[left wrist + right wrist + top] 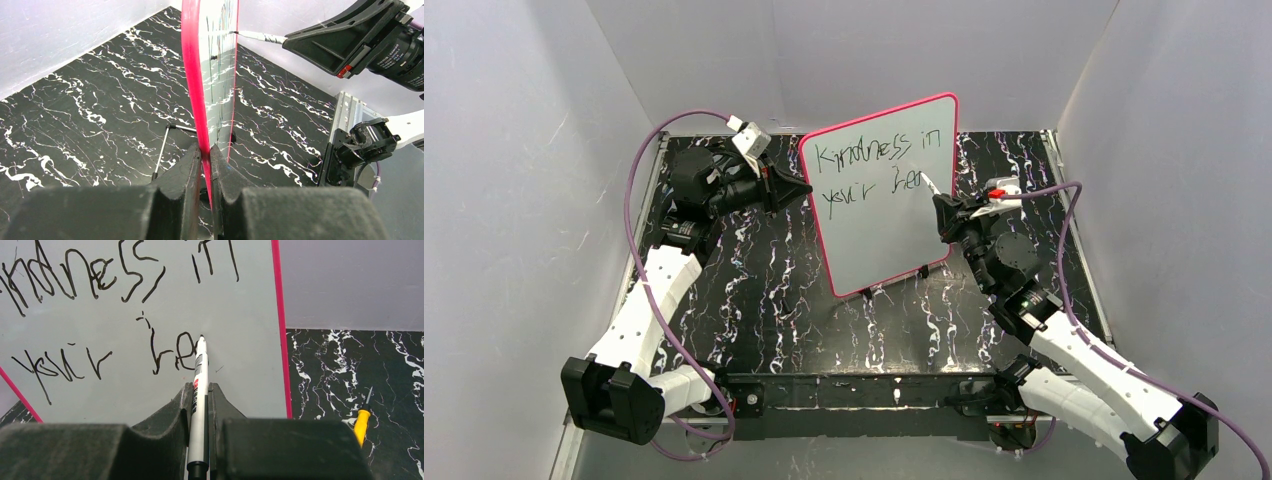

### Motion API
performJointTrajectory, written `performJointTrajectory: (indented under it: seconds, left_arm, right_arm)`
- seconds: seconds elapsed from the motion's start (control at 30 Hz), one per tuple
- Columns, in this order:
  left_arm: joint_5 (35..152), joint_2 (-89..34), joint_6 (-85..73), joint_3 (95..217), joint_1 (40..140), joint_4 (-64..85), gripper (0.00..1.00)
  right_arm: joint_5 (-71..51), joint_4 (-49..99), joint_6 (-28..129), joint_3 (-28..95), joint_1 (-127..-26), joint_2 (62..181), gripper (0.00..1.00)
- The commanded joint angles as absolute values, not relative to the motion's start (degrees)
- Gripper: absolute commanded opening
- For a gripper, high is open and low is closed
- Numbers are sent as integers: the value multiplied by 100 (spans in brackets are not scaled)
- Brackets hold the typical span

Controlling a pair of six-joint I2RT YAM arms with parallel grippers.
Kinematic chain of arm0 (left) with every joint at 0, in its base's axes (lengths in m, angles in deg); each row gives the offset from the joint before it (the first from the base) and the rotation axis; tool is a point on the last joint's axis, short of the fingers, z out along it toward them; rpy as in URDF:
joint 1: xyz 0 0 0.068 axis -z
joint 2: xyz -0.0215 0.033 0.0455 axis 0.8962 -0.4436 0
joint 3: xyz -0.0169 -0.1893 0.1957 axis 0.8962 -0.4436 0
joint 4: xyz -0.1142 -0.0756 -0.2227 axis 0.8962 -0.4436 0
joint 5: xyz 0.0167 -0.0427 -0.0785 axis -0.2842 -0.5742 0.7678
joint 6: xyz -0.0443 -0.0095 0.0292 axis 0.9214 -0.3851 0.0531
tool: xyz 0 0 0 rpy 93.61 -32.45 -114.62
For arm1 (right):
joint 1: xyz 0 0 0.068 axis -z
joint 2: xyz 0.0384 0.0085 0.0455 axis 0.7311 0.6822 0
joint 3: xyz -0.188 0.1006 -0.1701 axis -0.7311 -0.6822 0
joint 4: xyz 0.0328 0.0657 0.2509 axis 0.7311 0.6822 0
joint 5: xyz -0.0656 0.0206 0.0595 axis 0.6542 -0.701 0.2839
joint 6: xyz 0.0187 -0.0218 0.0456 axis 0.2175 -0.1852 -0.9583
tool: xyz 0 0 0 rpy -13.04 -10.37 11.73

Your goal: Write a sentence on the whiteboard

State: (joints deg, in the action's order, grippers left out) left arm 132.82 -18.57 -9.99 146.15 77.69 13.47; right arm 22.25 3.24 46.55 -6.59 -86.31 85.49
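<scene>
The whiteboard (pixel 894 235) stood upright between two grippers, the sentence (pixel 869 157) unfinished.
The left gripper (pixel 205 160) was clamped on the whiteboard's pink left edge; the sentence, "Kindness in your he", filled its upper half; the right gripper (pixel 200 400) pinched a marker (pixel 201 365), tip touching the whiteboard just after "he".

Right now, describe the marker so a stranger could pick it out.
Start at the pink-framed whiteboard on the marbled table. At its face the right pincer holds a slim white marker, tip on the second written line. Unlike the yellow-handled tool nearby, it is held.
</scene>
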Motion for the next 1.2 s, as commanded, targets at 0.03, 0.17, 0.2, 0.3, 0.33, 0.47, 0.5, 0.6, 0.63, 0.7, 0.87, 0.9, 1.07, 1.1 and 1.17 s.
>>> performJointTrajectory:
  seconds: [0.03, 0.17, 0.2, 0.3, 0.33, 0.47, 0.5, 0.6, 0.63, 0.7, 0.87, 0.9, 1.07, 1.1, 1.17]
  left_arm:
    - [13479, -1766, -1027, 14566, 7843, 1164, 0]
    - [13482, -1765, -1027, 14563, 7843, 1164, 0]
    - [13482, -1766, -1023, 14563, 7843, 1164, 0]
    - [13482, -1766, -1020, 14563, 7841, 1164, 0]
    - [13482, -1771, -1022, 14563, 7838, 1164, 0]
    - [13482, -1765, -1018, 14568, 7842, 1164, 0]
    - [13482, -1764, -1019, 14566, 7843, 1167, 0]
    - [13482, -1757, -1013, 14565, 7842, 1164, 0]
    - [13482, -1751, -1018, 14566, 7837, 1164, 0]
    - [13482, -1751, -1018, 14561, 7840, 1164, 0]
    - [13482, -1720, -1019, 14552, 7843, 1172, 0]
    - [13482, -1720, -1017, 14548, 7840, 1172, 0]
    - [13483, -1701, -1018, 14548, 7841, 1172, 0]
    - [13482, -1699, -1015, 14546, 7840, 1172, 0]
    - [13482, -1694, -1015, 14537, 7837, 1172, 0]
  right_arm:
    - [2342, 69, 4683, -526, -8606, 8490, 1]
    - [2370, 244, 4557, -694, -8607, 8413, 1]
    - [2370, 284, 4530, -735, -8608, 8391, 1]
    - [2371, 386, 4436, -844, -8608, 8352, 1]
    - [2375, 420, 4407, -886, -8609, 8347, 1]
    - [2419, 514, 4339, -995, -8603, 8290, 1]
    - [2441, 536, 4341, -1005, -8609, 8278, 1]
    - [2554, 579, 4368, -994, -8603, 8246, 1]
    - [2575, 587, 4390, -976, -8603, 8248, 1]
    - [2601, 590, 4433, -945, -8603, 8258, 1]
    - [2665, 588, 4516, -905, -8604, 8268, 1]
    - [2681, 588, 4530, -900, -8609, 8267, 1]
    - [2736, 614, 4653, -773, -8602, 8289, 1]
    - [2743, 614, 4687, -744, -8604, 8297, 1]
    - [2757, 621, 4751, -682, -8601, 8308, 1]
